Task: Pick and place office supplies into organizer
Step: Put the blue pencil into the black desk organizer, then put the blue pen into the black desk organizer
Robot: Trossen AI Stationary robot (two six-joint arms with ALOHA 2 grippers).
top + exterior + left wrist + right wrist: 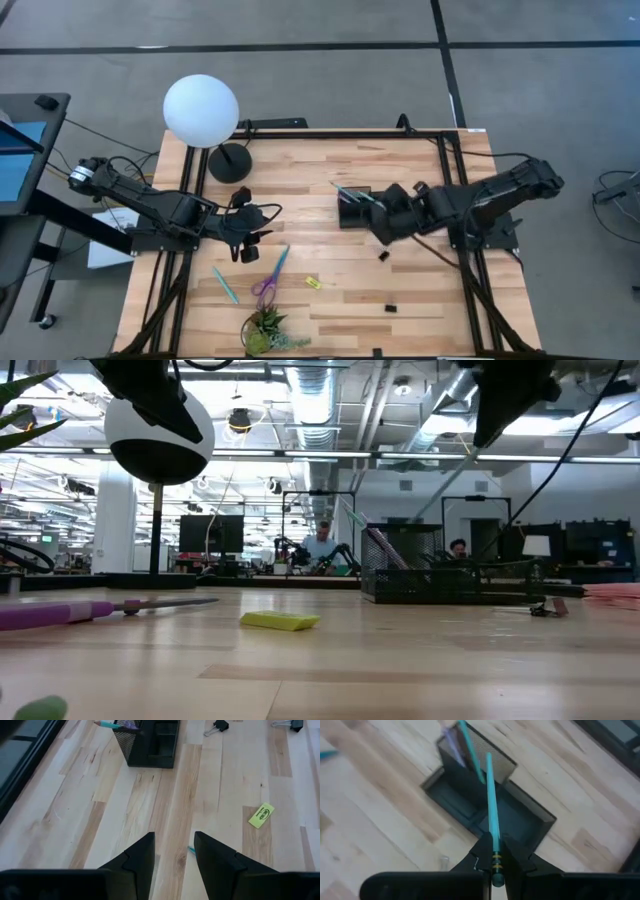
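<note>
The organizer sits a little right of the table's centre, and the right hand hangs directly over it, clamped on a teal pen. In the right wrist view the pen runs straight out from between the closed fingers and points down into the black compartments, which reads as a deliberate line-up so it can drop in upright. One teal pen leans in the taller mesh cup already, with something purple beside it that I cannot identify.

At about eight o'clock from the organizer, the left hand hovers with its fingers parted and nothing between them; I judge it is waiting or lining up for the next item. Just below it lie the scissors, with another teal pen further toward eight o'clock and the yellow piece at seven o'clock from the organizer. Two black clips lie apart toward five o'clock.

From the low view the organizer's lower tray is hard to read, so whether anything rests in it is unclear. The left wrist view cuts off the organizer's far side, and only the tip of a teal pen peeks out between that hand's fingers. The plant at the near edge and the lamp at eleven o'clock play no part.
</note>
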